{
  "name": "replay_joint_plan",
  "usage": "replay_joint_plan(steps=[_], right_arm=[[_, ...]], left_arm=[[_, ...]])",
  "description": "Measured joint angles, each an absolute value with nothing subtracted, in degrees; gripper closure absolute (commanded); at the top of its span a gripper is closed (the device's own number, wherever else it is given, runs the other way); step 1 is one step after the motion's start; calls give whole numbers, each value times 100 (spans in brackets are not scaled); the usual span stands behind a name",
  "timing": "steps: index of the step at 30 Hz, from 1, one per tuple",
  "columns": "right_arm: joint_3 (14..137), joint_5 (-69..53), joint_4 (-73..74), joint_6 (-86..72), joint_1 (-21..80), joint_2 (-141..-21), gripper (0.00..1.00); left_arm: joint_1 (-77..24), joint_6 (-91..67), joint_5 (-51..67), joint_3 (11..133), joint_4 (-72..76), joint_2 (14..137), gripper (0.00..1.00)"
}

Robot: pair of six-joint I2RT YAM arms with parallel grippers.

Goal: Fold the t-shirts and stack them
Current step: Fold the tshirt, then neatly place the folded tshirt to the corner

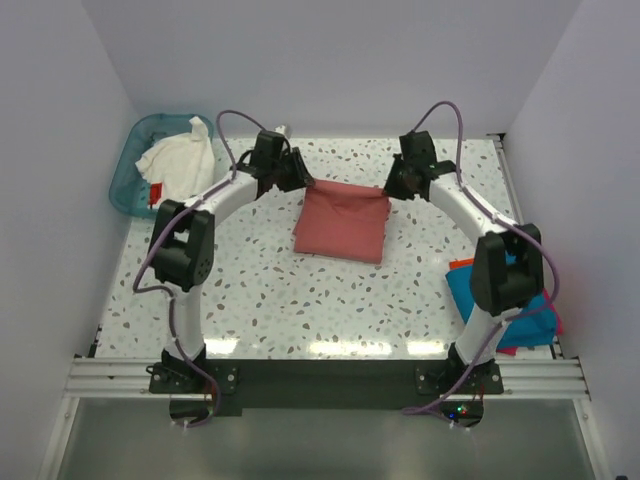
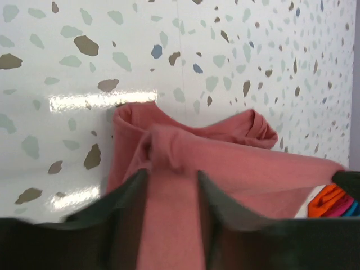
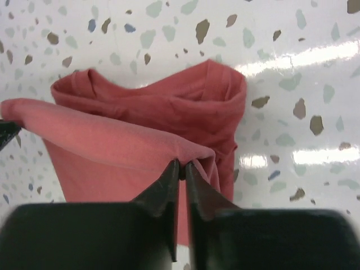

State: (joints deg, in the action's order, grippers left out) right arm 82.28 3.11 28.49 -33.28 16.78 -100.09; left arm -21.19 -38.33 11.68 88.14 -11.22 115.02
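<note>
The salmon-red t-shirt (image 1: 342, 222) lies folded at the middle of the table, with its far edge lifted. My left gripper (image 1: 298, 172) is opening at its far left corner; in the left wrist view a bunch of cloth (image 2: 225, 152) fills the gap between the fingers at the gripper (image 2: 171, 174). My right gripper (image 1: 393, 180) pinches the far right corner, with the fingertips almost together at the gripper (image 3: 181, 164) on the shirt's edge (image 3: 146, 107). The white t-shirt (image 1: 180, 158) lies in the basket. The folded teal-blue (image 1: 462, 290) and orange-red (image 1: 515, 348) shirts lie at the right, partly hidden by the right arm.
A teal plastic basket (image 1: 128, 172) stands off the table's far left corner. White walls close in the back and sides. The folded stack also shows in the left wrist view (image 2: 329, 199). Speckled tabletop (image 1: 300, 300) lies in front of the shirt.
</note>
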Motion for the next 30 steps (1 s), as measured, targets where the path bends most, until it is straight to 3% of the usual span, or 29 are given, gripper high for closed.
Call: replay_joint_plan(steps=[2,3,6,7,12,18,25,30], right_arm=[[8582,161,2777,-3297,1522,-10602,57],[8735,102,2716,-3277,1463,-10868,42],[9078,-84,2735,-3194,1302,-11456,23],[9131,-97,2755,-3177,1262,-11574,21],[8949,-110,2755,-3000,1181,-11450,20],[7640,-290,2475,-2950,1190,-10632,23],[7067,-449,2147,-2954,1321,-10669,26],[7067,-454,1883,-2985,1487,-10912,36]], left_arm=[[-2051,-3817,1302,9115,-1059,11920,36],[-2029,-3822,1376,9201,-1004,12070,30],[-1896,-3826,1564,9275,-985,12267,26],[-1861,-3819,1599,9275,-987,12267,25],[-1772,-3741,1544,9052,-932,11880,27],[-1782,-3813,1420,7889,-764,10575,31],[-1957,-3940,1437,6761,-565,9966,31],[-2064,-3981,1470,6331,-561,9789,31]])
